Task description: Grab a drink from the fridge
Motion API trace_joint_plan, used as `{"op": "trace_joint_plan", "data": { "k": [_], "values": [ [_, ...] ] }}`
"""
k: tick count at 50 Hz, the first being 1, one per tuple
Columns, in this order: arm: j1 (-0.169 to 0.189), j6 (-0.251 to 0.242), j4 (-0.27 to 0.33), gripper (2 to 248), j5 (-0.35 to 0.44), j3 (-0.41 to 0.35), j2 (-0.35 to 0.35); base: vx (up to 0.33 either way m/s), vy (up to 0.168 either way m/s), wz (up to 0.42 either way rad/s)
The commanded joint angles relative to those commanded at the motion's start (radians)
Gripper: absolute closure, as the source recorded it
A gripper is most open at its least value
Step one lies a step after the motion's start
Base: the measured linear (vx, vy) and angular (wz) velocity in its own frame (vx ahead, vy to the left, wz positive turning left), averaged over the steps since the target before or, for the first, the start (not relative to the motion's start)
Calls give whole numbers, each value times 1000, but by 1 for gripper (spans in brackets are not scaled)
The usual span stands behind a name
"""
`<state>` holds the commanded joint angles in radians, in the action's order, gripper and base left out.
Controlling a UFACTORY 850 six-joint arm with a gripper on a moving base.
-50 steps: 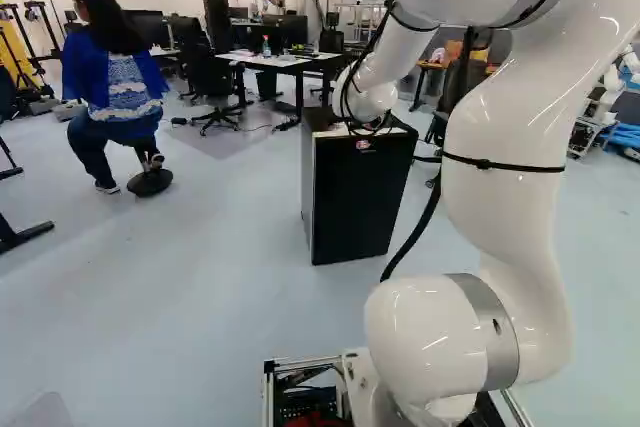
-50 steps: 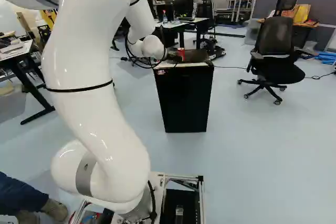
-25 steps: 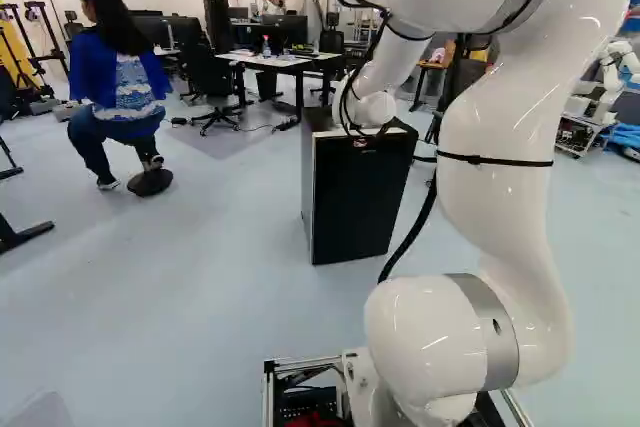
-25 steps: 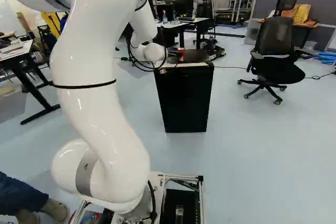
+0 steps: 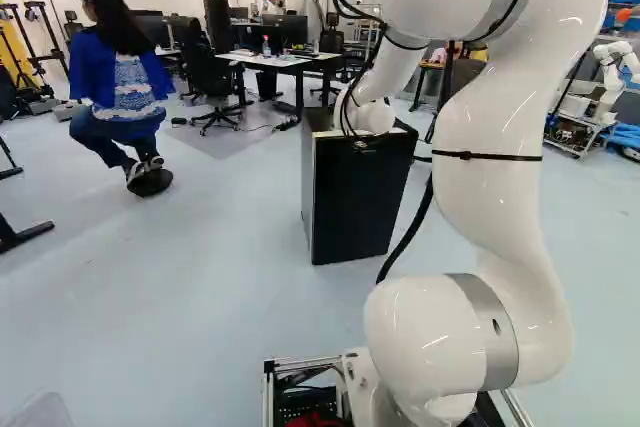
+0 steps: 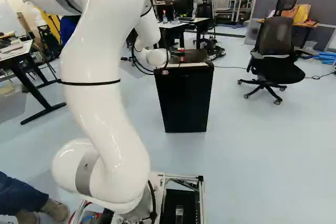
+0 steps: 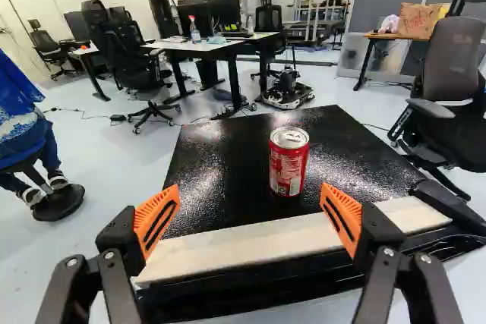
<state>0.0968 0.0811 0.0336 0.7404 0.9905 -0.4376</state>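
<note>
Approach to can on fridge, claw spread, no grasp

Step in hand looks like the reach-in. Red can stands upright on the black top of the small fridge, behind the pale front strip. So the drink is on the fridge, not inside it. The arm reaches out to the fridge's near edge.

Gripper is released: orange pads wide apart, nothing between them. Can sits ahead of the gap, apart from both fingers, a bit off center toward one of them. Base views show the claw poorly, so its height over the top is probably low but hard to confirm.

Next move, my call: shift sideways a little to center the can, ease forward level until the pads flank its body, then close and lift straight up. Fingers should clear the pale strip on the way in. Main risk: going in off center, one finger bumps the can and slides or tips it. Smooth round metal, so squeeze firm enough to hold, not crush.
</note>
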Motion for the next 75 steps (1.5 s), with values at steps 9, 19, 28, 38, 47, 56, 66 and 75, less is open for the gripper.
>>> {"op": "trace_joint_plan", "data": {
  "k": [9,19,28,38,47,56,66,75],
  "values": [
    [5,0,-11,3,8,17,-31,0,0,0],
    [11,0,-14,3,36,42,-69,0,0,0],
    [14,0,-14,3,84,68,-105,0,0,0],
    [18,0,-14,3,124,99,-148,0,0,0],
    [22,0,-14,3,151,127,-184,0,0,0],
    [28,0,-14,3,180,157,-211,0,0,0],
    [37,0,-14,3,189,186,-233,0,0,0],
    [44,0,-14,3,189,205,-246,0,0,0]
  ]
}}
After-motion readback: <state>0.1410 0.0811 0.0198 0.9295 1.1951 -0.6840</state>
